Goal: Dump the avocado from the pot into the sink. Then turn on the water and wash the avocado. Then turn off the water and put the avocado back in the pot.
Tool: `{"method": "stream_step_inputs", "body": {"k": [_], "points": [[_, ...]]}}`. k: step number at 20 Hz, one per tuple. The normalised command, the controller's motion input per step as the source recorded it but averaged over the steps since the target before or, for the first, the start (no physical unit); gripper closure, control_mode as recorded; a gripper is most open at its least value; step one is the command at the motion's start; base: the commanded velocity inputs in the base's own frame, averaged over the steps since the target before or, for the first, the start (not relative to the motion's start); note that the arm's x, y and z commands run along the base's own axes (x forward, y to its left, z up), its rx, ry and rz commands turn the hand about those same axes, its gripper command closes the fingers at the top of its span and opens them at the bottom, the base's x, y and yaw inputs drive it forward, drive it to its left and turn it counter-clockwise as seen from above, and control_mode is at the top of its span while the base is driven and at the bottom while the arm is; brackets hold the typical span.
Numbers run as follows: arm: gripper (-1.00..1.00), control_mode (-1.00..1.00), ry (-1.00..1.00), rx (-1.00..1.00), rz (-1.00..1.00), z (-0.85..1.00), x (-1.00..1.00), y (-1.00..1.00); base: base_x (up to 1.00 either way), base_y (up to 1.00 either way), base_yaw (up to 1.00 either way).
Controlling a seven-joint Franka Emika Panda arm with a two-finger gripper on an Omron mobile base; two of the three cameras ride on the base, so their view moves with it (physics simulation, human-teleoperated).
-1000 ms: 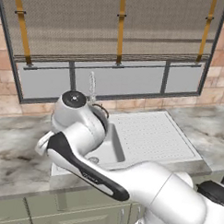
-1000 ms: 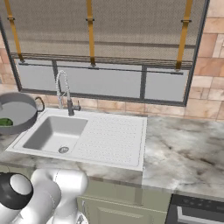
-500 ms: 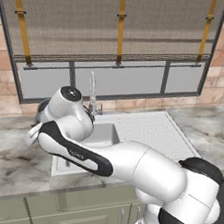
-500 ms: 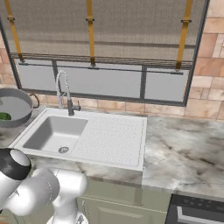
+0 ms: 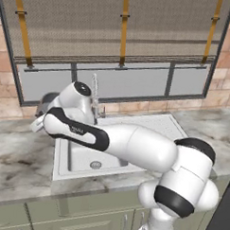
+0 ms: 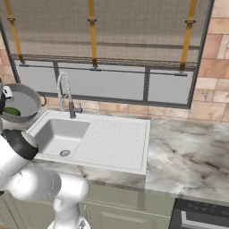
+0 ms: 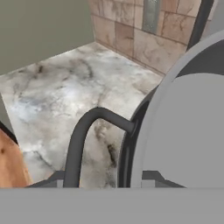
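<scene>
Our claw (image 7: 105, 181) sits right at the pot's (image 7: 183, 131) rim in the hand view, with the pot's looped dark handle (image 7: 87, 131) arching just above the finger tips. We can see a tip to either side of the handle's lower end, yet we cannot tell whether the jaws are pinching the handle or rim; the gap between them looks partway closed.

From the right base view we find the pot (image 6: 22, 103) held up above the marbled surface (image 6: 188, 147), to the left of the sink (image 6: 89, 138) and close under the window wall. It looks tipped, its open mouth turned toward the camera and the sink side, so we see into its grey inside. Within it lies the avocado (image 6: 12, 111), low against the near left wall, its long axis roughly level and running left to right in that view. Which end is which we cannot make out.

Our arm (image 5: 134, 146) rises from the base at lower right in the left base view, folds over the sink basin (image 5: 87, 153), and reaches leftward past the faucet (image 5: 95, 94), its wrist bent down toward the pot (image 5: 47, 100) behind it.
</scene>
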Motion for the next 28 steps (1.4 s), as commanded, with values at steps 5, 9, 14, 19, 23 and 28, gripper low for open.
{"method": "stream_step_inputs", "body": {"k": [5,9,14,19,23,28], "points": [[1.0,-1.0,0.0,0.11,0.01,0.24,0.63,0.0,0.0,0.0,0.0],[1.0,-1.0,0.0,0.1,0.02,0.39,0.56,0.0,0.0,0.0,0.0],[1.0,-1.0,0.0,0.07,0.0,0.47,0.41,0.0,0.0,0.0,0.0],[1.0,-1.0,0.0,0.01,0.0,0.27,0.07,0.0,0.0,0.0,0.0],[1.0,-1.0,0.0,0.01,0.0,0.11,0.13,-0.04,0.0,0.0,0.0],[1.0,-1.0,0.0,0.06,0.01,0.11,0.32,-0.08,0.0,0.0,0.0]]}}
